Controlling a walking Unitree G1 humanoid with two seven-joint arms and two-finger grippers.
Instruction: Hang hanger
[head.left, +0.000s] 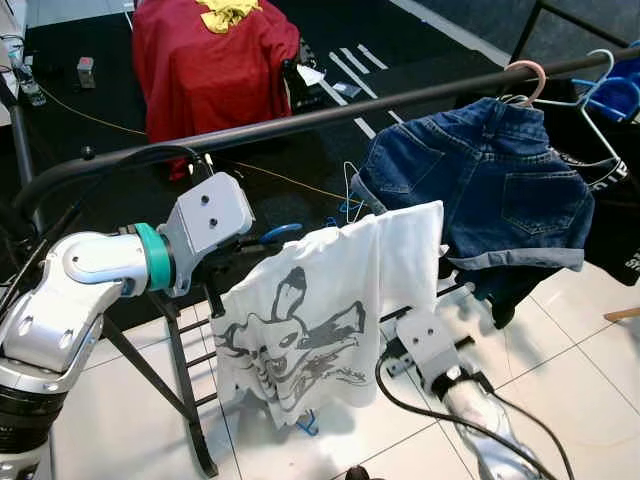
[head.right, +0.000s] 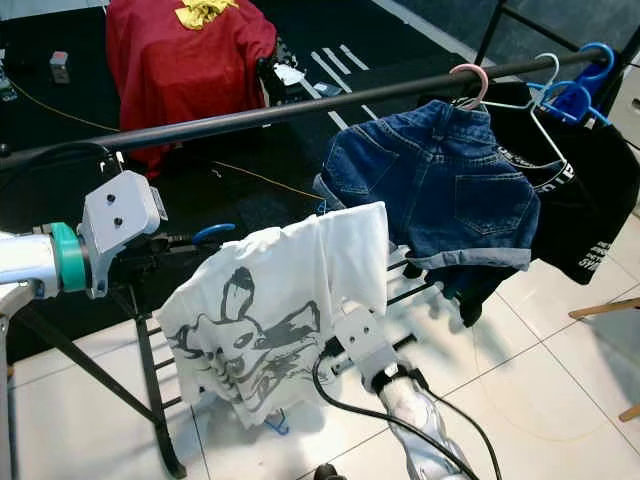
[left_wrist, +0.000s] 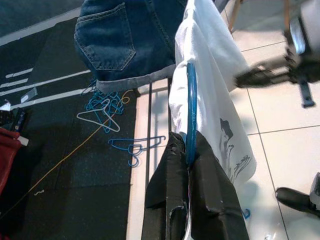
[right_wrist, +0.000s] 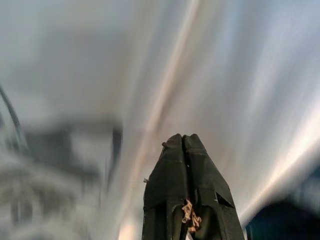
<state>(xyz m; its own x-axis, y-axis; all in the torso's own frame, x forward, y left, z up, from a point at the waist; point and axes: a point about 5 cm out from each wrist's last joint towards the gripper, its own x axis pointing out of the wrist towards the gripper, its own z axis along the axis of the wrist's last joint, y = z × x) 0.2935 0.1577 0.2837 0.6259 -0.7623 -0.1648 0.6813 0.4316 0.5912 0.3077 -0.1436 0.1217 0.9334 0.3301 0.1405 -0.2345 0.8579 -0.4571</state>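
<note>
Below the black clothes rail (head.left: 300, 120), the left gripper (left_wrist: 189, 150) is clamped on the blue hanger (left_wrist: 191, 100), which carries a white printed T-shirt (head.left: 320, 320) and hangs just under the bar, not yet hooked over it. Denim shorts (head.left: 480, 190) already hang from the rail on a pink hanger (head.left: 528, 72), beside a black garment (head.right: 580, 200) on further hangers. The right gripper (right_wrist: 184, 142), its fingers pressed together with nothing visibly between them, sits low in front of the shirt, by its right edge; its own view is too blurred to say more. Spare hangers (left_wrist: 107, 107) lie on the dark floor mat (left_wrist: 60, 175). Hanger and shirt look light, but the load will likely behave in two ways: the thin plastic frame stiff and somewhat slick, the cotton soft, prone to swinging and sliding off a tilted shoulder. Holding near the hook's neck, as now, seems the steadiest grip, keeping the frame level.
</note>
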